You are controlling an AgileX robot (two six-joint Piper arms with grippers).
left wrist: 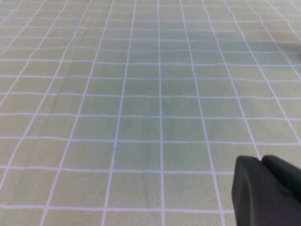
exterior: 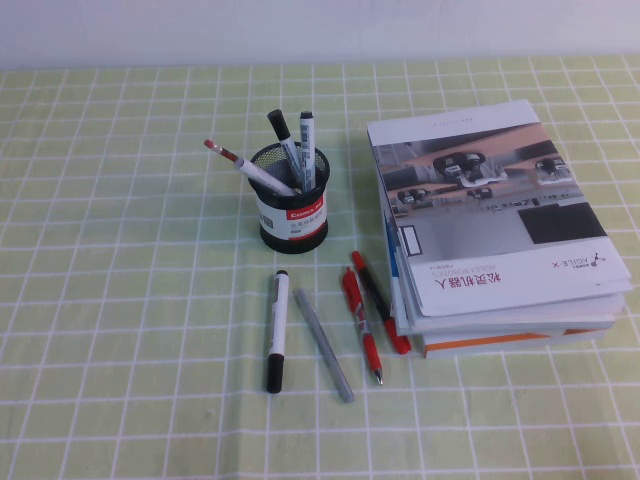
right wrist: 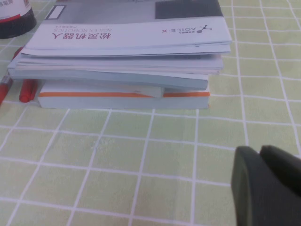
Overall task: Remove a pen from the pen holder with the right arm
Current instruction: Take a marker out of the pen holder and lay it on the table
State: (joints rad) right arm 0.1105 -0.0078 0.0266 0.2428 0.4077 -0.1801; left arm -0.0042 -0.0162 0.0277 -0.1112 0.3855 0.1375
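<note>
First, the right gripper [right wrist: 260, 155], jaws pressed together and well apart from the pen holder [exterior: 294, 228] beyond the book stack [exterior: 490, 210], should spread them and pinch high up one pen [exterior: 308, 135] standing in the pen holder; the left gripper [left wrist: 261, 162], likewise closed, hangs far from it.

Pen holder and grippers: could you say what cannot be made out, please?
Holder: its wall hides pens' lower ends, high view.
Left gripper, over bare cloth: cut off by left wrist view's corner.
Right gripper, before the books: cut off likewise, right wrist view.
Neither shows in high view.
</note>
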